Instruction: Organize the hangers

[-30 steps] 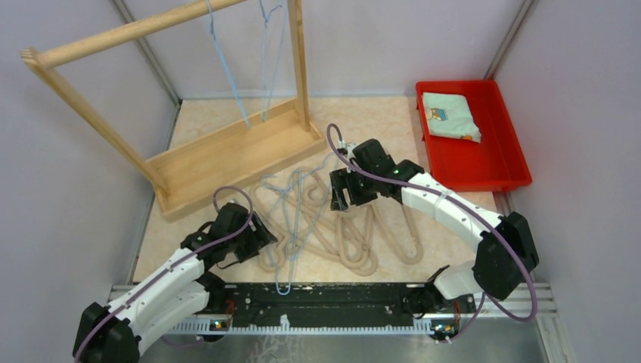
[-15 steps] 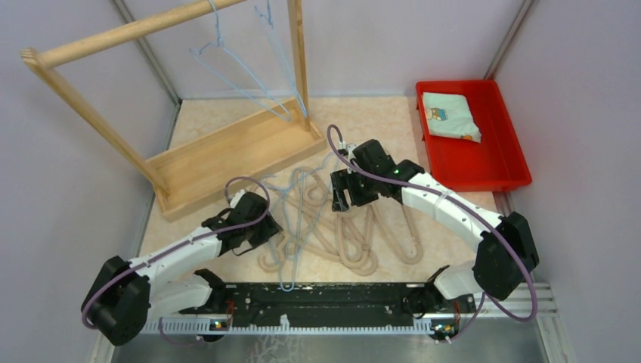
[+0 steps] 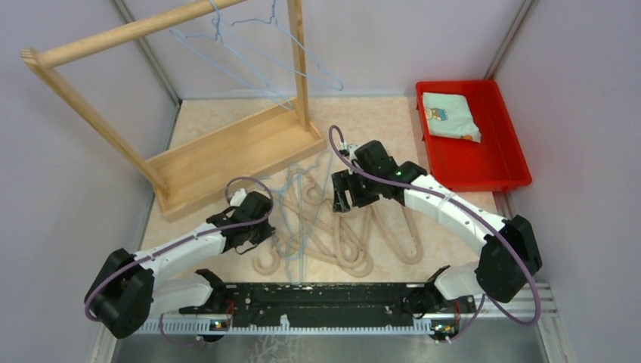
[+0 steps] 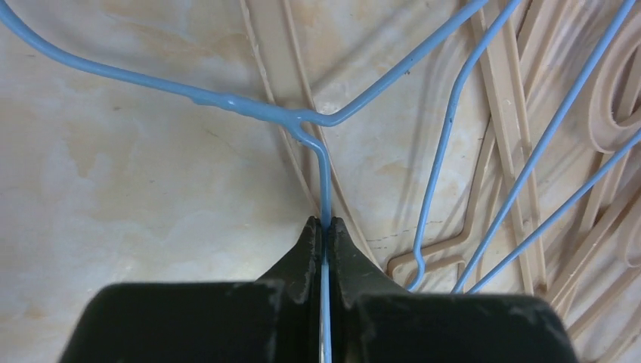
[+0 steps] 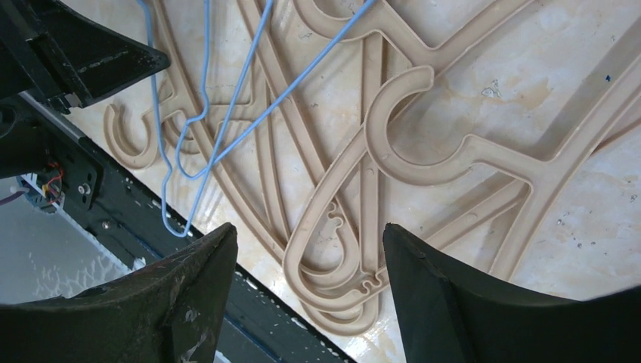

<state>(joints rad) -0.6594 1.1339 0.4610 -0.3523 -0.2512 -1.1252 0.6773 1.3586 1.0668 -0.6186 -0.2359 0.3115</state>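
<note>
**A:** Well, where do the hangers lie?

**B:** Most are in a tangled heap in the middle of the table point(image 3: 363, 113), just beyond the arm bases. The beige hangers point(image 3: 355, 242) overlap one another, with their hooks pointing several ways. Thin loose blue wire hangers point(image 3: 292, 227) lie across the left part of the heap.

**A:** Is any of them held?

**B:** One is. The left gripper point(image 4: 325, 227) is at the left side of the heap, pinched tight on the straight neck of the held blue hanger point(image 4: 227, 101), close to where its two shoulders fork. The wire runs between the black fingers with no gap on either side.

**A:** And the other arm?

**B:** The right gripper point(image 5: 308, 234) is over the far right part of the heap. Its fingers are spread wide and nothing is between them. Beige hooks and bars show on the table beneath it. I cannot tell whether the tips touch anything.

**A:** Are any hung up?

**B:** Two are. The hung blue hangers point(image 3: 227, 66) are hooked on the rail of the wooden rack point(image 3: 227, 155) at the far left, close to its right post, and both are tilted.

**A:** What else is around?

**B:** A red tray point(image 3: 491, 170) sits at the far right, well apart from the heap. A folded printed cloth point(image 3: 450, 113) lies in its far end.
</note>
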